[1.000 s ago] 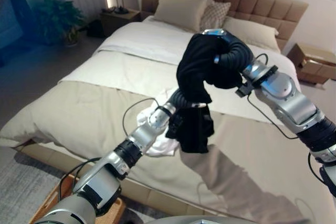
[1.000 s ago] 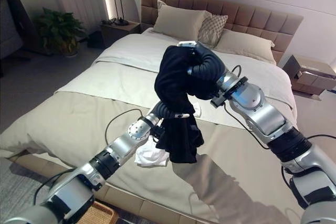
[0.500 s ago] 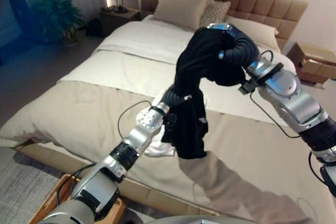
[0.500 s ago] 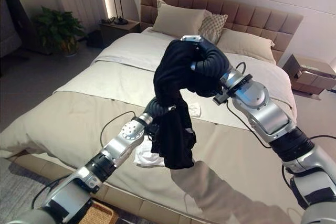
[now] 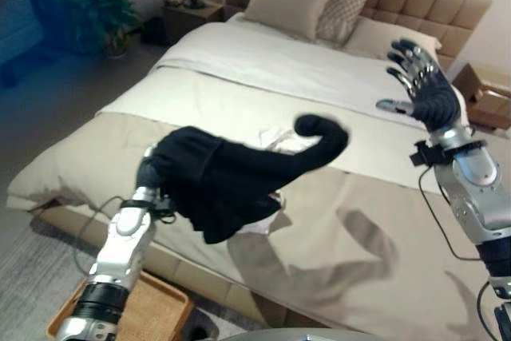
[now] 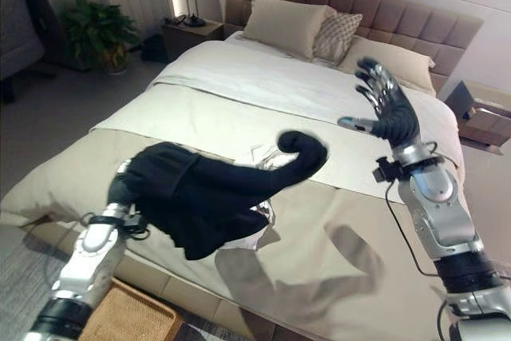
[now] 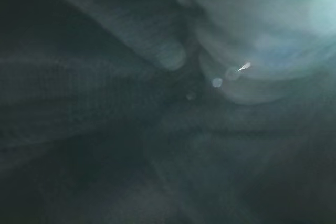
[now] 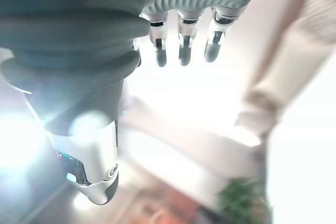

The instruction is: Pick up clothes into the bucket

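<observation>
A black garment (image 5: 231, 177) hangs in the air over the bed's near edge, one sleeve flung out towards the right. My left hand (image 6: 120, 192) is wrapped in its left end; in the left wrist view a fingertip (image 7: 172, 56) presses into the dark cloth. A woven basket (image 5: 152, 309) stands on the floor below that arm. My right hand (image 5: 427, 89) is raised over the bed's right side with its fingers (image 8: 181, 51) spread straight and nothing in it. A white garment (image 5: 271, 137) lies on the bed behind the black one.
The beige bed (image 5: 383, 261) spans the middle, with pillows (image 5: 287, 5) at the padded headboard. A nightstand with a lamp (image 6: 188, 5) and a plant (image 6: 96, 33) stand at the far left. Another nightstand (image 6: 483, 117) is at the right.
My right hand has let go of the black garment and moved away to the right, open. My left arm has swung the garment left and down towards the basket. The camera has shifted.
</observation>
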Controlling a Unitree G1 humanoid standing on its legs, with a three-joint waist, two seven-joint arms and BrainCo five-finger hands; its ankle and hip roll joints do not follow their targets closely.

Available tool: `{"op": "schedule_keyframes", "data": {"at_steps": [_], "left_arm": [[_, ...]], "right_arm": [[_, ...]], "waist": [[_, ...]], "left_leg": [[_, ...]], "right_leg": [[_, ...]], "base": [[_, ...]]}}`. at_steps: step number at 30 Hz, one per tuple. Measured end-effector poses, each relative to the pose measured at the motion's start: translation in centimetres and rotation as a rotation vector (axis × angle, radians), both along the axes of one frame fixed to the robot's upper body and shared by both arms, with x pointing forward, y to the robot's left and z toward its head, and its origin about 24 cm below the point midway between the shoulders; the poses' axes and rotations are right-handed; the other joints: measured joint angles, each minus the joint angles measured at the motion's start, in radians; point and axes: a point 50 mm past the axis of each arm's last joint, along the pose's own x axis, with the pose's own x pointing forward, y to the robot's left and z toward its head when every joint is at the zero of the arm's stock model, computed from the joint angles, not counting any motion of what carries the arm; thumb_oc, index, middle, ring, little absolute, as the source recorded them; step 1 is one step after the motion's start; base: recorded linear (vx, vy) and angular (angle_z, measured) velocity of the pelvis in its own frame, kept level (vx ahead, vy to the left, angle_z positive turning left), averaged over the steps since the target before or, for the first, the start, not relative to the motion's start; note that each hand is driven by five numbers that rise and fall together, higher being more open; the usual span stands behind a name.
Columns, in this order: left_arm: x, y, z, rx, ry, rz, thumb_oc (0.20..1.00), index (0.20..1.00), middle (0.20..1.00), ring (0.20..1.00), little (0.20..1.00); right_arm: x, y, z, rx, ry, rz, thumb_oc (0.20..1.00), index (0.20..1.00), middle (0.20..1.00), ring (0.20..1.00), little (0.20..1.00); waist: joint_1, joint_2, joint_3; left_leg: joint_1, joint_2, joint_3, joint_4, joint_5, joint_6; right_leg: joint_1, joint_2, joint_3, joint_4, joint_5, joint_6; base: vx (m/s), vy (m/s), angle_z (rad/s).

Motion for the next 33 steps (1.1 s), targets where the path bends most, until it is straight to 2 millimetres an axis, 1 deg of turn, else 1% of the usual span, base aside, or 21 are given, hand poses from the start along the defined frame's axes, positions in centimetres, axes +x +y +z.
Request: {"op": "schedule_keyframes", "data": {"at_steps": [1, 2, 3, 4, 5, 6, 7, 8, 10, 11, 15, 17, 18, 20, 21, 22, 23, 25, 26, 30, 33], "left_arm": [[-0.2, 0.7, 0.6, 0.004, -0.029, 0.028, 0.200, 0.200, 0.200, 0.200, 0.200], [-0.2, 0.9, 0.8, 0.003, -0.044, 0.039, 0.200, 0.200, 0.200, 0.200, 0.200], [-0.3, 1.2, 1.5, 0.003, -0.076, 0.050, 0.200, 0.200, 0.200, 0.200, 0.200], [-0.5, 1.4, 2.3, -0.002, -0.125, 0.069, 0.200, 0.200, 0.200, 0.200, 0.200], [-0.5, 1.5, 2.5, -0.002, -0.140, 0.074, 0.200, 0.200, 0.200, 0.200, 0.200], [-0.6, 1.6, 3.1, -0.002, -0.172, 0.082, 0.200, 0.200, 0.200, 0.200, 0.200], [-0.7, 1.5, 3.5, -0.003, -0.192, 0.082, 0.200, 0.200, 0.200, 0.200, 0.200], [-1.0, 1.4, 4.2, -0.005, -0.235, 0.080, 0.200, 0.200, 0.200, 0.200, 0.200], [-1.1, 1.2, 4.4, -0.009, -0.258, 0.075, 0.200, 0.200, 0.200, 0.200, 0.200], [-1.1, 1.0, 4.4, -0.022, -0.263, 0.073, 0.200, 0.200, 0.200, 0.200, 0.200], [-1.1, 0.3, 3.7, -0.055, -0.256, 0.071, 0.200, 0.200, 0.200, 0.200, 0.200], [-1.0, -0.1, 3.8, -0.055, -0.264, 0.067, 0.200, 0.200, 0.200, 0.200, 0.200], [-0.8, -0.3, 4.1, -0.045, -0.278, 0.058, 0.200, 0.200, 0.200, 0.200, 0.200], [-0.5, -0.7, 4.2, -0.042, -0.283, 0.053, 0.200, 0.200, 0.200, 0.200, 0.200], [-0.2, -1.2, 4.5, -0.046, -0.294, 0.046, 0.200, 0.200, 0.200, 0.200, 0.200], [-0.1, -1.3, 4.7, -0.046, -0.303, 0.048, 0.200, 0.200, 0.200, 0.200, 0.200], [0.3, -1.5, 5.5, -0.015, -0.341, 0.073, 0.200, 0.200, 0.200, 0.200, 0.200], [0.6, -1.6, 6.3, 0.011, -0.378, 0.108, 0.200, 0.200, 0.200, 0.200, 0.200], [0.9, -1.8, 7.0, 0.018, -0.413, 0.128, 0.200, 0.200, 0.200, 0.200, 0.200], [0.5, -1.1, 7.7, 0.066, -0.462, 0.254, 0.200, 0.200, 0.200, 0.200, 0.200], [0.0, -0.3, 7.9, 0.097, -0.488, 0.350, 0.200, 0.200, 0.200, 0.200, 0.200]], "right_arm": [[0.1, -0.6, -1.7, -0.004, 0.063, -0.045, 1.000, 1.000, 1.000, 1.000, 1.000], [0.0, -0.8, -2.4, -0.014, 0.088, -0.060, 1.000, 1.000, 1.000, 1.000, 1.000], [-0.2, -1.3, -3.8, -0.024, 0.133, -0.097, 1.000, 1.000, 1.000, 1.000, 1.000], [-0.3, -1.7, -5.9, -0.018, 0.203, -0.144, 1.000, 1.000, 1.000, 1.000, 1.000], [-0.4, -1.8, -6.6, -0.022, 0.226, -0.160, 1.000, 1.000, 1.000, 1.000, 1.000], [-0.7, -2.0, -8.2, -0.050, 0.277, -0.199, 1.000, 1.000, 1.000, 1.000, 1.000], [-1.0, -2.1, -9.0, -0.076, 0.302, -0.217, 1.000, 1.000, 1.000, 1.000, 1.000], [-1.5, -2.0, -10.6, -0.105, 0.350, -0.246, 1.000, 1.000, 1.000, 1.000, 1.000], [-2.0, -1.8, -12.2, -0.107, 0.397, -0.278, 1.000, 1.000, 1.000, 1.000, 1.000], [-2.5, -1.7, -13.6, -0.104, 0.448, -0.299, 1.000, 1.000, 1.000, 1.000, 1.000], [-3.3, -1.7, -14.7, -0.177, 0.479, -0.325, 1.000, 1.000, 1.000, 1.000, 1.000], [-3.2, -1.7, -14.5, -0.208, 0.463, -0.342, 1.000, 1.000, 1.000, 1.000, 1.000], [-3.2, -1.8, -14.4, -0.237, 0.455, -0.348, 1.000, 1.000, 1.000, 1.000, 1.000], [-3.2, -1.7, -14.7, -0.252, 0.459, -0.360, 1.000, 1.000, 1.000, 1.000, 1.000], [-2.9, -1.8, -15.1, -0.261, 0.475, -0.378, 1.000, 1.000, 1.000, 1.000, 1.000], [-2.7, -1.7, -15.3, -0.257, 0.479, -0.387, 1.000, 1.000, 1.000, 1.000, 1.000], [-2.1, -1.7, -14.9, -0.256, 0.462, -0.404, 1.000, 1.000, 1.000, 1.000, 1.000], [-1.4, -1.4, -14.3, -0.243, 0.430, -0.419, 1.000, 1.000, 1.000, 1.000, 1.000], [-1.0, -1.1, -13.9, -0.232, 0.409, -0.423, 1.000, 1.000, 1.000, 1.000, 1.000], [-1.0, -0.7, -13.7, -0.215, 0.380, -0.441, 1.000, 1.000, 1.000, 1.000, 1.000], [-0.9, -0.5, -13.1, -0.192, 0.340, -0.458, 1.000, 1.000, 1.000, 1.000, 1.000]], "waist": [[0.008, 0.000, 0.003], [0.015, 0.002, 0.007], [0.022, 0.000, 0.010], [0.023, 0.000, 0.013], [0.023, 0.001, 0.014], [0.024, 0.002, 0.016], [0.025, 0.004, 0.020], [0.024, 0.005, 0.025], [0.025, 0.009, 0.028], [0.024, 0.013, 0.031], [0.021, 0.032, 0.064], [0.021, 0.036, 0.094], [0.020, 0.042, 0.131], [0.021, 0.045, 0.161], [0.022, 0.048, 0.193], [0.022, 0.048, 0.202], [0.024, 0.056, 0.239], [0.021, 0.060, 0.271], [0.019, 0.064, 0.304], [0.022, 0.051, 0.325], [0.026, 0.037, 0.329]], "left_leg": [[-0.001, -0.001, -0.001, -0.001, 0.000, 0.000], [-0.001, -0.001, -0.001, -0.001, 0.000, 0.000], [-0.002, -0.001, -0.004, -0.001, 0.000, 0.000], [-0.004, -0.001, -0.010, -0.001, 0.000, 0.000], [-0.005, -0.001, -0.015, -0.001, 0.000, 0.000], [-0.008, -0.002, -0.020, 0.000, 0.000, 0.000], [-0.009, -0.003, -0.021, 0.000, 0.000, 0.000], [-0.012, -0.005, -0.022, 0.002, 0.000, 0.000], [-0.017, -0.006, -0.025, 0.008, 0.000, 0.000], [-0.019, -0.007, -0.027, 0.011, 0.000, 0.000], [-0.043, -0.011, -0.051, 0.037, 0.000, 0.000], [-0.075, -0.013, -0.054, 0.081, -0.003, -0.002], [-0.110, -0.011, -0.067, 0.126, -0.019, -0.004], [-0.153, -0.012, -0.079, 0.177, -0.032, 0.000], [-0.196, -0.017, -0.095, 0.238, -0.055, 0.004], [-0.223, -0.017, -0.101, 0.267, -0.065, 0.003], [-0.288, -0.016, -0.108, 0.335, -0.085, 0.008], [-0.360, -0.025, -0.116, 0.398, -0.090, 0.015], [-0.414, -0.035, -0.124, 0.446, -0.116, 0.028], [-0.541, -0.051, -0.131, 0.549, -0.146, 0.036], [-0.631, -0.047, -0.131, 0.583, -0.147, 0.035]], "right_leg": [[0.000, 0.000, -0.001, 0.000, -0.001, 0.001], [-0.001, -0.001, -0.001, 0.000, -0.001, 0.002], [0.000, -0.001, -0.003, 0.000, -0.001, 0.002], [0.002, -0.001, -0.010, 0.000, -0.002, 0.003], [0.002, -0.001, -0.012, 0.000, -0.002, 0.003], [0.003, -0.002, -0.014, 0.000, -0.003, 0.004], [0.002, -0.002, -0.016, 0.000, -0.003, 0.004], [0.001, -0.002, -0.018, 0.000, -0.003, 0.004], [0.002, -0.002, -0.021, 0.000, -0.003, 0.004], [0.002, -0.002, -0.022, 0.000, -0.004, 0.004], [0.003, -0.010, -0.042, 0.002, -0.004, 0.005], [-0.026, -0.018, -0.043, 0.048, -0.020, 0.005], [-0.056, -0.026, -0.046, 0.101, -0.042, 0.001], [-0.098, -0.037, -0.049, 0.168, -0.067, -0.001], [-0.137, -0.052, -0.053, 0.244, -0.100, 0.001], [-0.159, -0.058, -0.054, 0.268, -0.114, -0.002], [-0.209, -0.071, -0.054, 0.317, -0.125, -0.009], [-0.270, -0.090, -0.054, 0.373, -0.133, -0.008], [-0.316, -0.107, -0.054, 0.421, -0.141, -0.013], [-0.443, -0.156, -0.043, 0.551, -0.193, -0.020], [-0.533, -0.168, -0.037, 0.619, -0.243, -0.026]], "base": [[0.00, 0.010, 0.08], [0.00, 0.000, 0.00], [0.00, 0.008, 0.07], [0.00, 0.008, 0.09], [0.01, 0.010, 0.12], [0.00, 0.007, 0.07], [0.01, 0.011, 0.07], [0.00, 0.004, 0.04], [-0.01, 0.005, 0.04], [-0.02, 0.006, 0.04], [-0.11, 0.027, 0.11], [-0.16, 0.039, 0.17], [-0.10, 0.028, 0.19], [-0.16, 0.040, 0.24], [-0.16, 0.039, 0.22], [-0.23, 0.043, 0.22], [-0.13, 0.020, 0.13], [-0.13, 0.020, 0.16], [-0.13, 0.020, 0.13], [-0.13, 0.023, 0.13], [-0.05, 0.004, 0.28]]}}
